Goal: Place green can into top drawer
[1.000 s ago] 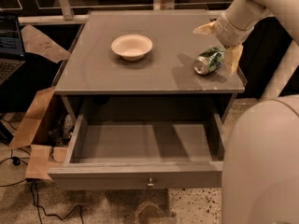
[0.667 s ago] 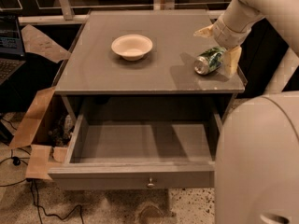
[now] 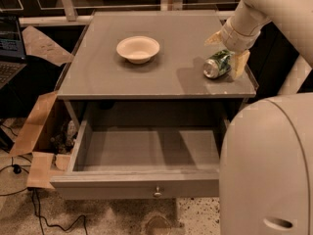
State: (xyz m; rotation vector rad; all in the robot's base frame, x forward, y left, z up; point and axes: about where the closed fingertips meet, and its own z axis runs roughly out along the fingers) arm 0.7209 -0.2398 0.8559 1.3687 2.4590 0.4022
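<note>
We judge the step in hand to be the grasp. The green can [image 3: 217, 64] lies on its side on the table top [image 3: 161, 80], near the right edge and well apart from the cream bowl [image 3: 138, 49]. Its silver end is turned toward us. The gripper [image 3: 227, 52] sits low over the can's far part with its two tan fingers [image 3: 239, 64] spread. One finger is behind and to the left of the can, the other on its right flank. We cannot tell whether either pad already touches the metal. To do this well, we would centre the can's round body between the fingers before closing. We would squeeze across its width rather than along its length, and only gently, because thin aluminium buckles and a can on its side rolls when pushed off-centre. We would lift clear of the surface before swinging forward, as the table edge is close. The top drawer [image 3: 146, 151] stands pulled out below, its grey floor bare and the small knob [image 3: 157, 193] facing us. The carry is therefore out past the table's front edge and then down, with a low release so the can does not bounce or roll. The robot's own pale body [image 3: 269, 170] hides the drawer's right part, so aiming for the middle seems safer. As for writing, the can shows only a green and white pattern with no word we can read. The laptop [image 3: 7, 48] at the left shows lit lines too faint to read.
</note>
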